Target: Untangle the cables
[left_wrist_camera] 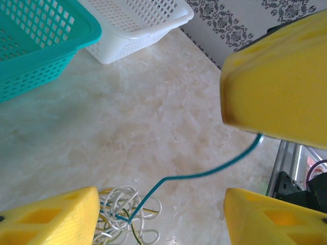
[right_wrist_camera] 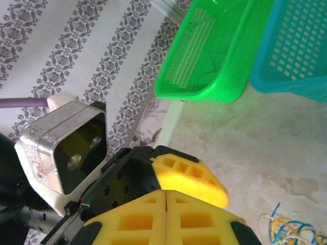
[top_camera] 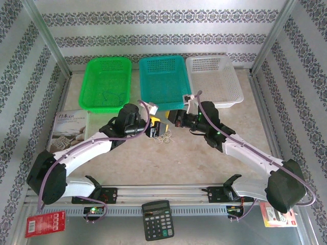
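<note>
Bench (top_camera: 204,163): work area under both tools.
Green basket (top_camera: 108,59), beyond left tool (left_wrist_camera: 162,204): one loose strand (right_wrist_camera: 212,64) lies inside (probably sorted, so a start is made).
Left tool: fingers apart, nothing clamped.
Right tool (right_wrist_camera: 166,201): fingers pressed together, apparently pinching end of teal strand (left_wrist_camera: 204,173).
Cables (left_wrist_camera: 125,209): small clump on bench between tools, just beside left tool's finger, mostly knotted.
Judgement: early stage. Teal strand partly drawn out, remainder left to separate.

Green basket (top_camera: 102,74), teal basket (top_camera: 163,76), white basket (top_camera: 212,76), yellow fingers (left_wrist_camera: 46,217), beige marbled table (top_camera: 204,153), white, yellow and teal cables (left_wrist_camera: 125,204)
</note>
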